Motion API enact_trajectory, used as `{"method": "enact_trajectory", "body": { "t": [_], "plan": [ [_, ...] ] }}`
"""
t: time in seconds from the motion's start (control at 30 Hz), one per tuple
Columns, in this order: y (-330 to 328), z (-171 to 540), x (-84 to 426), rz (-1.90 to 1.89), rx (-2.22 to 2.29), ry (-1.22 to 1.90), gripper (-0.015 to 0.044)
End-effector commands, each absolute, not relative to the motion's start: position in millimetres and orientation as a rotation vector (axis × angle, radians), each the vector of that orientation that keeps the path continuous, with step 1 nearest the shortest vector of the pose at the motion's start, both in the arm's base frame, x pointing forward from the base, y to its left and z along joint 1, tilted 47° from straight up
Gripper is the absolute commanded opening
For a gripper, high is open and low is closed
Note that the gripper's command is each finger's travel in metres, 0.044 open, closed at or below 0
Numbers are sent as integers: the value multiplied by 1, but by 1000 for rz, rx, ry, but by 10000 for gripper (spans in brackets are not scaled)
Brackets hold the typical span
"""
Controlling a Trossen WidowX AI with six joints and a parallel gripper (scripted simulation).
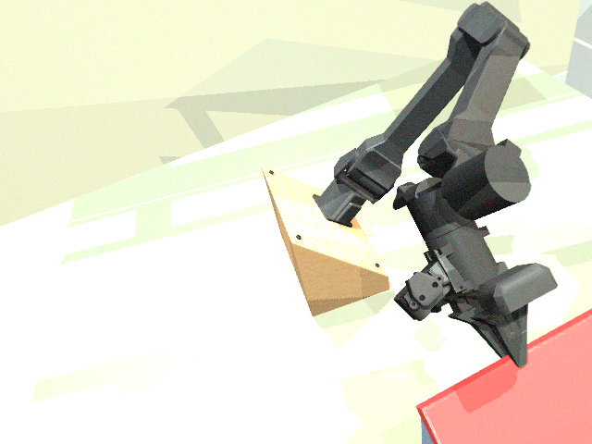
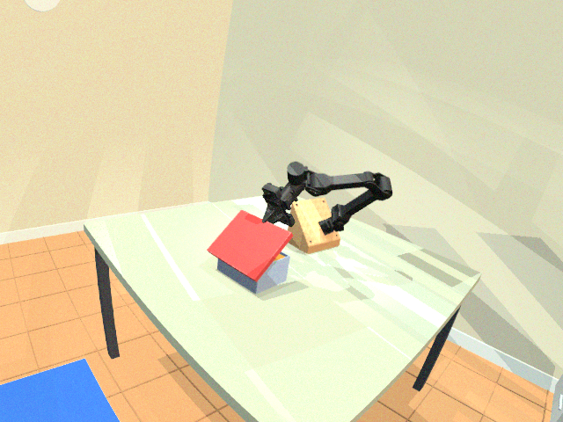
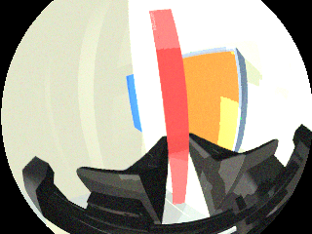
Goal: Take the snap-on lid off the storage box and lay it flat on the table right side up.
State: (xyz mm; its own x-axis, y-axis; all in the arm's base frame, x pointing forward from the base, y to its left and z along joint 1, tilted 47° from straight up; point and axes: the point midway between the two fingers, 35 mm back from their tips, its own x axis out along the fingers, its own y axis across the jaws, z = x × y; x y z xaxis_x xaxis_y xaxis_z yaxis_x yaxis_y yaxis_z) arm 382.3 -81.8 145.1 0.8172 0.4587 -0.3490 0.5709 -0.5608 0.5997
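Blue-grey storage box (image 2: 272,275) nearest on the pale table (image 2: 318,345), orange interior showing. Red lid (image 2: 249,243) tilted, raised at far edge, near edge seemingly low on box. Gripper (image 2: 272,218) clamped on that far edge. Wooden mount (image 2: 313,225) just behind. Peel-off step under way. Next: lift clear, level, set down beside box, red face up.

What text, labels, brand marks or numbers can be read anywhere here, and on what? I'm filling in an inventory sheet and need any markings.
None: no readable text in any view.
The red lid, pinched at its edge by the gripper, is plain.
The grey-blue storage box has bare walls.
The wooden mount block shows only small dark screw heads, no lettering.
The dark arm carries no legible brand mark.
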Motion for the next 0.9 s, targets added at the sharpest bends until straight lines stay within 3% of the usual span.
{"method": "enact_trajectory", "body": {
  "t": [0.0, 0.87],
  "plan": [
    [-87, 152, 387, -190, 2256, 749, 0],
    [-111, 175, 385, -191, 2256, 749, 0]
  ]
}}
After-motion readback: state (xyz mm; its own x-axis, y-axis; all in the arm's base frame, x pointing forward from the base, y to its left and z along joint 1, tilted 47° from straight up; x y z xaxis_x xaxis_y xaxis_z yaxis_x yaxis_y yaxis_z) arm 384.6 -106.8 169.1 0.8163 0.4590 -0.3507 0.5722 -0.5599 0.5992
